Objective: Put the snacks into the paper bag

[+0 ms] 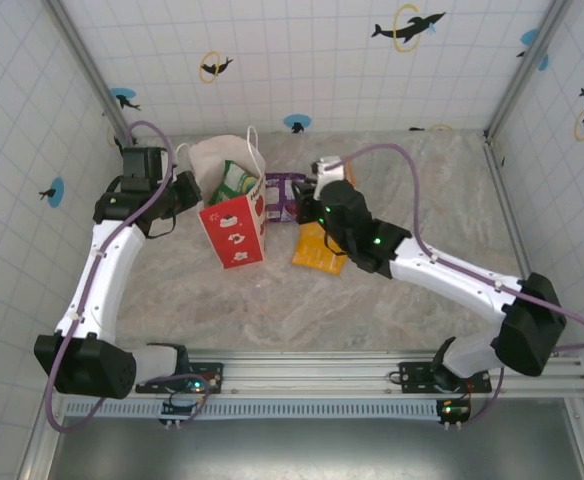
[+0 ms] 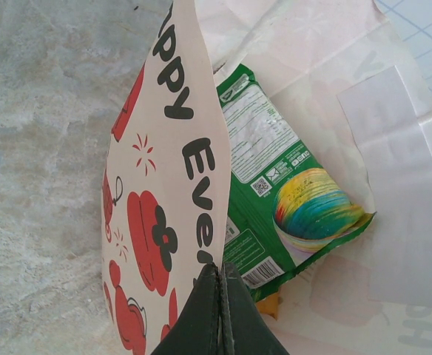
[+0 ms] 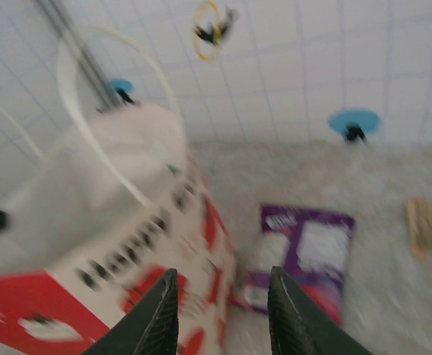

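A marbled beige tabletop (image 1: 432, 190) is sitting inside white tiled walls (image 1: 302, 70) dotted with blue spots and dolphin stickers. The left gripper (image 2: 218, 270) is pinching the rim of the paper bag (image 2: 171, 185), its jaws clenched flat on the panel and propping the mouth open. Just beyond its tips, inside the bag, a green packet (image 2: 290, 192) is lying. The right gripper (image 3: 223, 277) is hovering with its fingers parted and nothing between them. The bag is standing to its left, and a purple packet (image 3: 305, 251) is lying flat on the table just ahead and slightly to its right. An orange packet (image 1: 317, 250) is lying behind that gripper, under its wrist. The packets are looking light, thin and crinkly, with slick foil likely to slip from a shallow pinch, so taking one by a sealed edge seems best. The bag is thin paper and will probably be creasing or tipping if nudged.
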{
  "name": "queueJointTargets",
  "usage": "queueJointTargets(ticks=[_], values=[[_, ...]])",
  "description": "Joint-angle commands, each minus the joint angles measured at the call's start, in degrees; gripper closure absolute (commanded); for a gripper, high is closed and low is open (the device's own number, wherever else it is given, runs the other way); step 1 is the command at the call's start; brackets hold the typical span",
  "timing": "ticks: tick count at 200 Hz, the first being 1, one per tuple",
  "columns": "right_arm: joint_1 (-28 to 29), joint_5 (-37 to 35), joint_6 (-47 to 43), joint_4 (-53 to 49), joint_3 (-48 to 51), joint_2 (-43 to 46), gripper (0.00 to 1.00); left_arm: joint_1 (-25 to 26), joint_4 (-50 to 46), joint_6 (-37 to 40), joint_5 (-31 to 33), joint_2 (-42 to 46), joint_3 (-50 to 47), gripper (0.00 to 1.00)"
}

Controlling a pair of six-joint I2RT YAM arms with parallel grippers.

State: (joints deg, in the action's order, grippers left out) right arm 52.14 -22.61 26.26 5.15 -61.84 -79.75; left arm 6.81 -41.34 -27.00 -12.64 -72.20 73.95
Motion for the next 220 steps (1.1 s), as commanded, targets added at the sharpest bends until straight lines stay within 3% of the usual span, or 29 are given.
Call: queueJointTargets(ticks=[1,64,138,220], values=[[-2.9,3.9,8.8,-3.0,7.4,4.1,0.65,0.2,0.0,0.8,-0.7,0.6,-0.8,1.0],[-13.5,17.1,16.9,-4.4,21.2,8.3,0.62,0.2,-0.1,0.9,-0.7,0.6,-0.9,1.0],[-23.6,28.6,16.9,-5.1,23.9,5.2,0.57,0.1,0.0,0.9,-0.7,0.5,-1.1,1.0],[-25.2,34.6,14.4,-5.4,19.7,-7.0,0.55,0.1,-0.1,1.0,-0.8,0.3,-1.0,1.0]])
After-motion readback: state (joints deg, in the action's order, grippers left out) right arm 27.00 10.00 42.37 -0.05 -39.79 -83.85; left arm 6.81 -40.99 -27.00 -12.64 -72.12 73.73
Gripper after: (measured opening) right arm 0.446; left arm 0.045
